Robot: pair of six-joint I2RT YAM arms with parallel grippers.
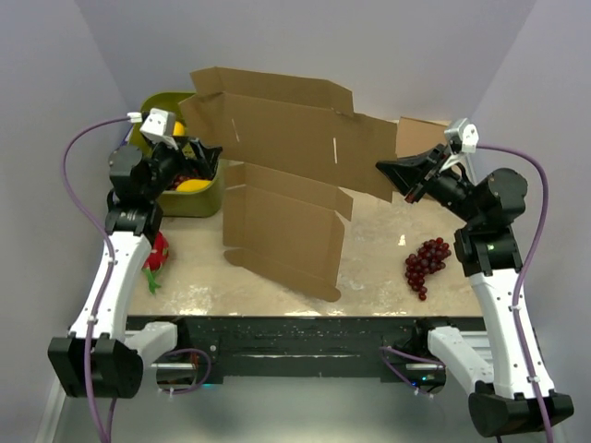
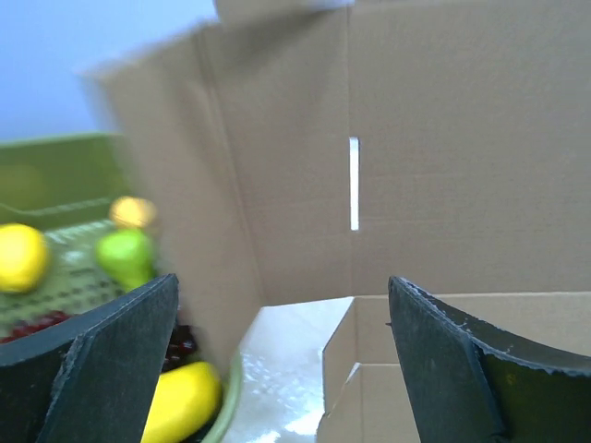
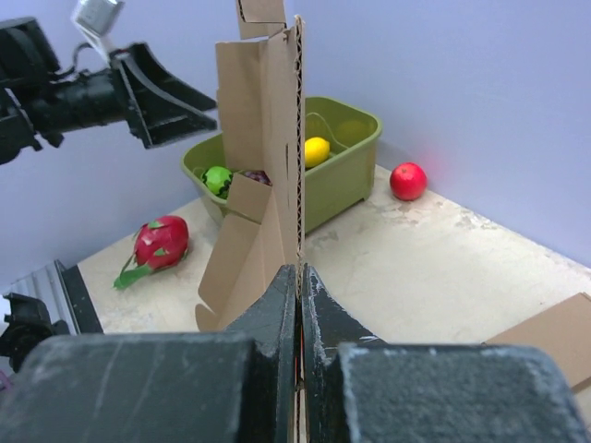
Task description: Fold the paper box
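I am hovering my left gripper [image 1: 208, 159] over the bin [image 1: 211, 197] at the tabletop's [image 1: 379, 277] far-left corner, jaws spread wide and gripping nothing. The box's [image 1: 286, 138] left edge is standing just ahead of that gripper, apart from it. The box is standing upright across the middle of the tabletop, its lower flaps appearing to rest on the surface toward the near edge and its tall panel rising toward the far edge. My right gripper [image 1: 383, 169] is pinching the box's right edge, jaws clamped flat on a single cardboard layer.

To do this step well, I judge I should be steadying the sheet with the right while bringing the left squarely onto the left side flap. I should close only once both jaws are straddling the cardboard. Then I should bend along the scored crease rather than across the panel, so nothing buckles or slips from the right pinch.
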